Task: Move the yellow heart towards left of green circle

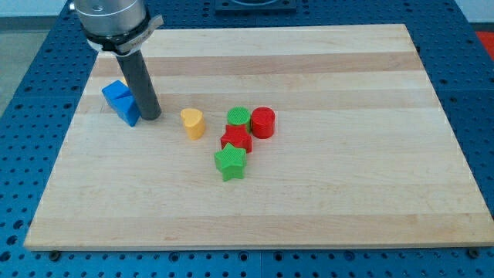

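The yellow heart (193, 123) lies on the wooden board, left of the block cluster at the board's middle. The green circle (238, 117) sits about a block's width to the heart's right, touching a red cylinder (263, 122) on its right. My tip (152, 118) is on the board to the left of the yellow heart, a short gap away. It is right beside the blue blocks (122, 101).
A red star-like block (236, 140) sits just below the green circle, and a green star (230, 163) below that. A bit of yellow shows behind the blue blocks. The wooden board (324, 208) lies on a blue perforated table.
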Action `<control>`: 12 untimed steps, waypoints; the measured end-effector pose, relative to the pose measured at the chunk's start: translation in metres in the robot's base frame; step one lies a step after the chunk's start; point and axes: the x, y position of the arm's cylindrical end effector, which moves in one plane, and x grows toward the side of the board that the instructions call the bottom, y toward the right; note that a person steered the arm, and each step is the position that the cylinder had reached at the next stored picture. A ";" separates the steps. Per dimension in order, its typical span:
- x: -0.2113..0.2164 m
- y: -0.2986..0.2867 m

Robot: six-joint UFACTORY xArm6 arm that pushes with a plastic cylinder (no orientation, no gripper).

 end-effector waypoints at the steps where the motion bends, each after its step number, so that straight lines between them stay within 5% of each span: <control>1: 0.009 0.000; 8: 0.063 0.008; 12: 0.024 0.028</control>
